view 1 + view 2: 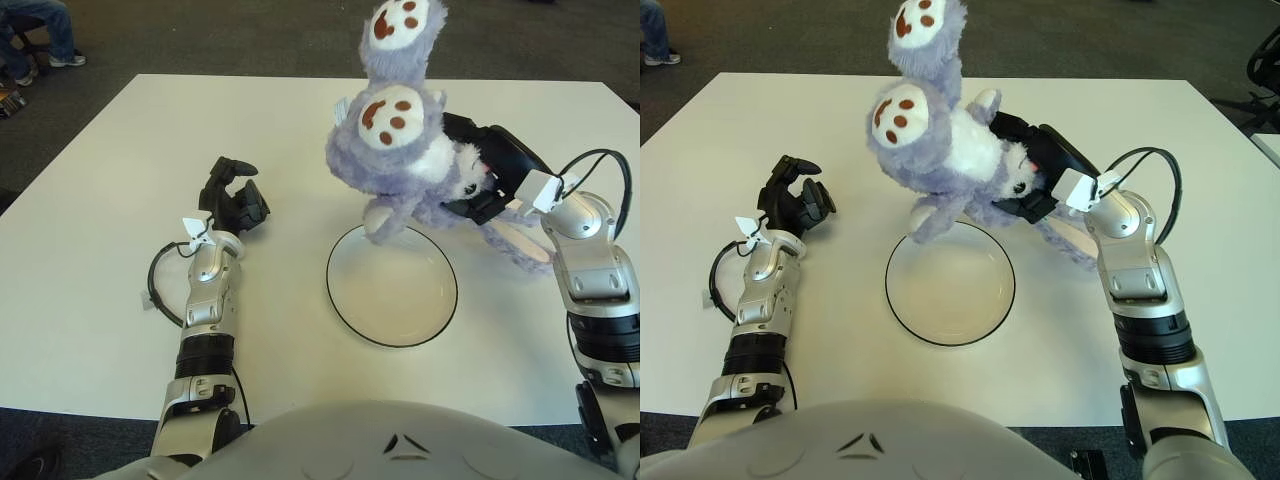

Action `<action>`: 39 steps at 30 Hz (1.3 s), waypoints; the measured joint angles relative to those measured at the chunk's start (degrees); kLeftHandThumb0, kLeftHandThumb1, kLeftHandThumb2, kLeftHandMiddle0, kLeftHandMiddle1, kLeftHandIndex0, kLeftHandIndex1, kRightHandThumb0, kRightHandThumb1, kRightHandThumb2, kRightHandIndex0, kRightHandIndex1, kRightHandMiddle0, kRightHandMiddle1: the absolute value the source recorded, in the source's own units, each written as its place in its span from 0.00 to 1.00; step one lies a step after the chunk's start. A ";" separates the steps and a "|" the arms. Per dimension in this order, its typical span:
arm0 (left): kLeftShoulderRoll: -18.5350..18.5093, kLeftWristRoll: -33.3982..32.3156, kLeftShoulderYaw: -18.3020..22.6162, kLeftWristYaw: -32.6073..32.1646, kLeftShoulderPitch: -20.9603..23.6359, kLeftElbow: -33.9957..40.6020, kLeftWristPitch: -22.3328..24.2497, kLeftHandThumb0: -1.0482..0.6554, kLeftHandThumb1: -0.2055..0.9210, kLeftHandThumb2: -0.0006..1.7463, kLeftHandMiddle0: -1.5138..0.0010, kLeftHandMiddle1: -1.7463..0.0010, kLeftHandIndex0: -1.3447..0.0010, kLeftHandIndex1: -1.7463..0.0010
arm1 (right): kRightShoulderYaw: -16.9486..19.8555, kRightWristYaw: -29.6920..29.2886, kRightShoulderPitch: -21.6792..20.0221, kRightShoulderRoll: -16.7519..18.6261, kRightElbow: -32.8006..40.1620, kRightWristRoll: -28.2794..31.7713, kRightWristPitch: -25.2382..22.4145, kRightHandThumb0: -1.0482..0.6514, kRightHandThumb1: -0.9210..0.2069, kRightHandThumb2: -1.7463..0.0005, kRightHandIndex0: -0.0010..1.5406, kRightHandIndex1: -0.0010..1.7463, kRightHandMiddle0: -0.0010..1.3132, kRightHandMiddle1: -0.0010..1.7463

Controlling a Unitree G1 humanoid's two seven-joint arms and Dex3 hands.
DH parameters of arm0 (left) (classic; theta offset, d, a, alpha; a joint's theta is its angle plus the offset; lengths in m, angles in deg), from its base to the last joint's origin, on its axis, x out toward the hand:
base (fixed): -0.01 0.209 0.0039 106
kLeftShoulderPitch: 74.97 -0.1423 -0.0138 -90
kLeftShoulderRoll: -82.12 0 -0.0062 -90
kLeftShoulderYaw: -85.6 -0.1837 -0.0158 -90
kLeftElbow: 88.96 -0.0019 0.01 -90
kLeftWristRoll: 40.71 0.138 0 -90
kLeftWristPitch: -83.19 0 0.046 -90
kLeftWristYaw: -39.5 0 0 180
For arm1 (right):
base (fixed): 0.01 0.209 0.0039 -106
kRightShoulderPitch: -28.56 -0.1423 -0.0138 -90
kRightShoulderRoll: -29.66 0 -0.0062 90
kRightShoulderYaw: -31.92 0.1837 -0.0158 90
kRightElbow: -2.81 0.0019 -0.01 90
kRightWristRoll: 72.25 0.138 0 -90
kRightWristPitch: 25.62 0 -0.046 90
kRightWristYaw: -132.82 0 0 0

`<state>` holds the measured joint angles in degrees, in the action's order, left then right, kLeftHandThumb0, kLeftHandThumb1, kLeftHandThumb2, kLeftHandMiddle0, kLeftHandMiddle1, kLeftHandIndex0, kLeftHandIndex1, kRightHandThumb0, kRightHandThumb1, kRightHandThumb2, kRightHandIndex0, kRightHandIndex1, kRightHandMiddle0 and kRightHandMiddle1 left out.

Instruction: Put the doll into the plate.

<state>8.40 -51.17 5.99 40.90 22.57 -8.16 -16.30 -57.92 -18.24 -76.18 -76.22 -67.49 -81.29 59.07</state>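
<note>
We hold the purple doll [395, 150] in the air, feet up, over the far rim of the plate [392, 284], so it can be lowered in. Our right hand [488, 178] grips its head from the right. Our left hand [233, 200], holding nothing, fingers loosely curled, shows left of the plate, towards the table's [100, 200] left edge.
</note>
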 measured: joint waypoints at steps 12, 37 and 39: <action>-0.08 0.02 -0.04 0.06 0.03 -0.05 0.00 0.36 0.56 0.67 0.27 0.00 0.61 0.00 | 0.72 7.20 1.25 -1.79 4.00 7.57 -7.09 0.91 0.61 0.19 0.44 1.00 0.62 1.00; -0.15 0.18 -0.37 0.11 0.03 -0.05 0.00 0.35 0.56 0.68 0.27 0.00 0.61 0.00 | 0.51 11.94 2.58 -3.49 2.90 10.67 -4.00 0.90 0.60 0.20 0.43 1.00 0.61 1.00; -0.16 0.21 -0.40 0.11 0.03 -0.05 0.00 0.35 0.56 0.68 0.27 0.00 0.61 0.00 | 0.40 11.95 2.59 -3.50 2.64 10.64 -3.30 0.91 0.60 0.20 0.43 1.00 0.62 1.00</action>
<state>8.24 -50.96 5.58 41.01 22.61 -8.21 -16.29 -57.52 -6.29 -73.59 -79.72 -64.86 -70.66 55.77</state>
